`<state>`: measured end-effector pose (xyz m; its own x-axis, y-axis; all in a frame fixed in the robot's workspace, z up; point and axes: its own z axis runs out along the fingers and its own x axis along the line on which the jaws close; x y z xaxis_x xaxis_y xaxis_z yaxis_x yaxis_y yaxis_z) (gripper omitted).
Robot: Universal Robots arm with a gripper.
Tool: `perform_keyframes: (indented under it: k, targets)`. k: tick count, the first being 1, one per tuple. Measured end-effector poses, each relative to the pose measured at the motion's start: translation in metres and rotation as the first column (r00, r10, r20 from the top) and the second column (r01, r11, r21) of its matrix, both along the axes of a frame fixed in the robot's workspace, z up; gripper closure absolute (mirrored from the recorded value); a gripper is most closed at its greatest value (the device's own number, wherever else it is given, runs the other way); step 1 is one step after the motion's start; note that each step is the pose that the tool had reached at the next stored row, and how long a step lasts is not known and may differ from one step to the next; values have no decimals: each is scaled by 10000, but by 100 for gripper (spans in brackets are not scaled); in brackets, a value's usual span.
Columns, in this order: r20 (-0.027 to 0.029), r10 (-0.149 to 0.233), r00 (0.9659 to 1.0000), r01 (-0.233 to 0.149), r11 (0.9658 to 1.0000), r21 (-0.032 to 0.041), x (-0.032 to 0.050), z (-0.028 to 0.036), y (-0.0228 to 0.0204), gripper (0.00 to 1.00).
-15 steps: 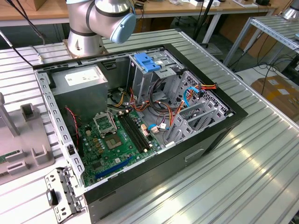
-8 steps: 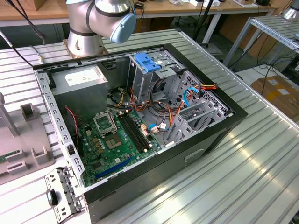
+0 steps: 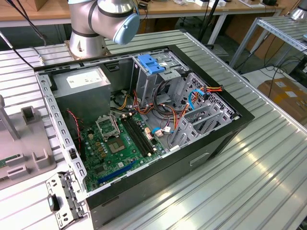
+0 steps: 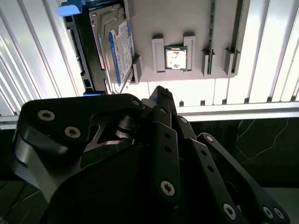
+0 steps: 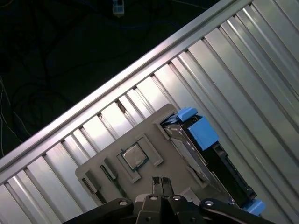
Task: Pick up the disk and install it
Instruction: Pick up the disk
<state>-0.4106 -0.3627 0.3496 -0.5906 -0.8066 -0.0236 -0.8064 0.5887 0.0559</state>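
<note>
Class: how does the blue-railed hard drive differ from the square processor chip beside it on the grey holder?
The grey metal hard drive with blue plastic rails is larger than the small square processor chip. The drive stands on edge in its slot; the chip lies flat in a recess. The drive has a white label; the chip a plain metal top. Both sit in the light grey holder plate.

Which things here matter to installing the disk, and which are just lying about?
Job: disk in the grey holder; gripper; open computer case.
Lying about: processor chip in the holder; power supply; motherboard.
</note>
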Motion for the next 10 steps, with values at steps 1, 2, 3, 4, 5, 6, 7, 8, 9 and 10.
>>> perform_keyframes:
  k: [1, 2, 3, 4, 5, 6, 7, 8, 9, 10]
  targets:
    - [0, 107, 9999, -107, 9999, 0, 0, 0, 0, 89]
    - [0, 203, 9998, -203, 9998, 0, 0, 0, 0, 89]
    - [0, 306, 9995, -306, 9995, 0, 0, 0, 0, 89]
    - [0, 403, 9992, -403, 9992, 0, 0, 0, 0, 89]
    - [0, 498, 9988, -498, 9988, 0, 0, 0, 0, 89]
    - [0, 588, 9983, -588, 9983, 0, 0, 0, 0, 89]
    - [0, 691, 9976, -691, 9976, 0, 0, 0, 0, 89]
    - [0, 784, 9969, -784, 9969, 0, 0, 0, 0, 89]
    - [0, 884, 9961, -884, 9961, 0, 0, 0, 0, 89]
    - [0, 983, 9952, -983, 9952, 0, 0, 0, 0, 89]
